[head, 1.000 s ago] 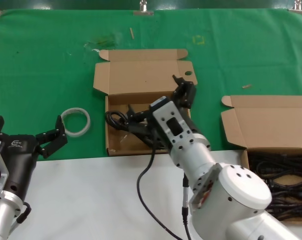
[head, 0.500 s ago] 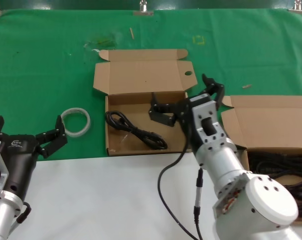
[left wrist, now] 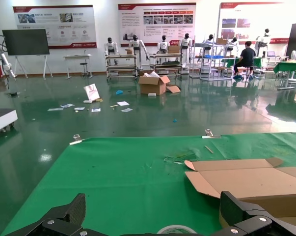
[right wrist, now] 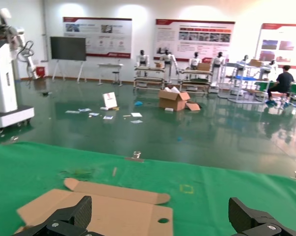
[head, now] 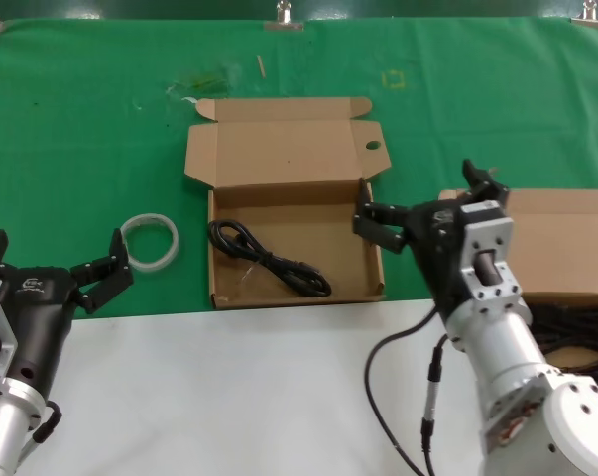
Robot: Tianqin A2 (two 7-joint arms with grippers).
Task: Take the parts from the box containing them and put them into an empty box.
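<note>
Now, in your head view, the right gripper (head: 429,195) hangs right of centre, fingers spread, empty, between the empty box (head: 363,253) holding one cable (head: 269,260) and the full box (head: 566,337) at lower right. Left gripper (head: 53,260) waits lower left, fingers released. Your wrist views show both grippers' fingers apart.

We see a large hall with a glossy dark green floor (left wrist: 138,123) that mirrors the ceiling light. Posters (right wrist: 194,32) hang along the white back wall, beside a dark screen on a stand (right wrist: 67,49). White humanoid robots (left wrist: 135,44) stand in a row by shelving racks. Cardboard boxes (left wrist: 155,83) and scattered papers (left wrist: 69,105) lie on the floor. A green cloth (head: 80,119) covers the desk.
</note>
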